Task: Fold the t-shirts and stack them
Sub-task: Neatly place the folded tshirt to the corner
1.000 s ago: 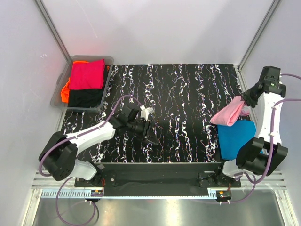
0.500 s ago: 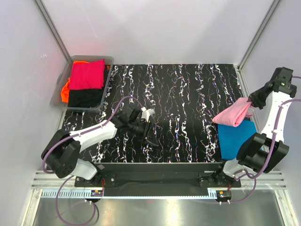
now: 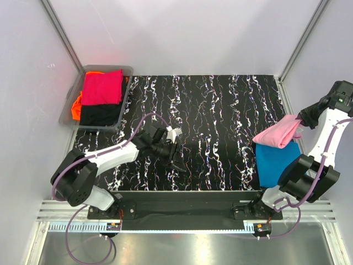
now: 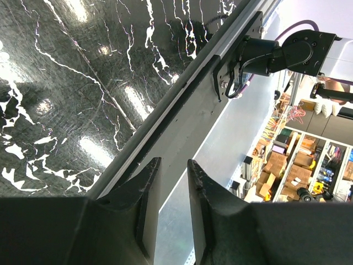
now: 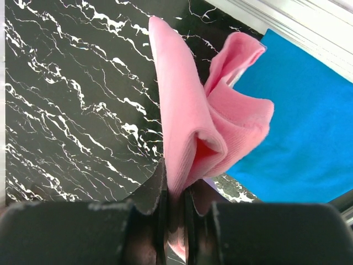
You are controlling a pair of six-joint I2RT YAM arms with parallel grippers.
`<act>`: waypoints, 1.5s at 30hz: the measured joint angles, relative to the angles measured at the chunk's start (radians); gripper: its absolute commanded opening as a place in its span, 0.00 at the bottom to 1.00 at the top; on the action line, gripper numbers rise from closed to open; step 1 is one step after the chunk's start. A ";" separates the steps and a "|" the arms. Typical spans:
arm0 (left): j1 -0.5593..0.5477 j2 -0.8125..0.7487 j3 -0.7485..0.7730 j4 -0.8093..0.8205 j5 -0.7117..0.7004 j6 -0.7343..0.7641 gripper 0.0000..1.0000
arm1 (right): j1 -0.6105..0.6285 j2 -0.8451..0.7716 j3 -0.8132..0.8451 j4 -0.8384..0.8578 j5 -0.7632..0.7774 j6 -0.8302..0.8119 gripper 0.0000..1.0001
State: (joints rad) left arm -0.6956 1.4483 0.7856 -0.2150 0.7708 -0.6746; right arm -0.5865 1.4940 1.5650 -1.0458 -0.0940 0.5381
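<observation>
At upper left of the overhead view, a grey bin (image 3: pixel 126 69) holds crimson, orange and black t-shirts (image 3: pixel 102 96). Left of centre, the left gripper (image 4: pixel 172 161) hovers over the marbled table (image 3: pixel 220 110), jaws slightly apart and empty. At right, the right gripper (image 5: pixel 175 182) is clamped on the pink t-shirt (image 3: pixel 277 134), which hangs over the blue t-shirt (image 3: pixel 276 165) lying flat.

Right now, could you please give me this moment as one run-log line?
right gripper: shut on pink t-shirt, held up partly over blue t-shirt | left gripper: open, empty | blue t-shirt: flat on table
</observation>
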 measured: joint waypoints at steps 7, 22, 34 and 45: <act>0.000 0.016 0.008 0.006 0.007 -0.008 0.29 | -0.013 0.000 -0.001 0.000 -0.021 0.000 0.00; 0.000 0.027 0.013 0.014 0.032 -0.007 0.28 | -0.074 -0.021 -0.084 0.000 -0.024 -0.019 0.00; 0.000 0.029 0.013 0.015 0.055 -0.006 0.27 | -0.124 -0.083 -0.172 0.000 0.003 -0.022 0.00; 0.001 0.029 0.011 0.015 0.088 0.002 0.26 | -0.167 -0.163 -0.288 -0.007 0.089 -0.034 0.00</act>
State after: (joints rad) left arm -0.6949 1.4769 0.7967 -0.1997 0.8589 -0.6724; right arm -0.7532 1.3312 1.2766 -1.0527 -0.0055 0.5045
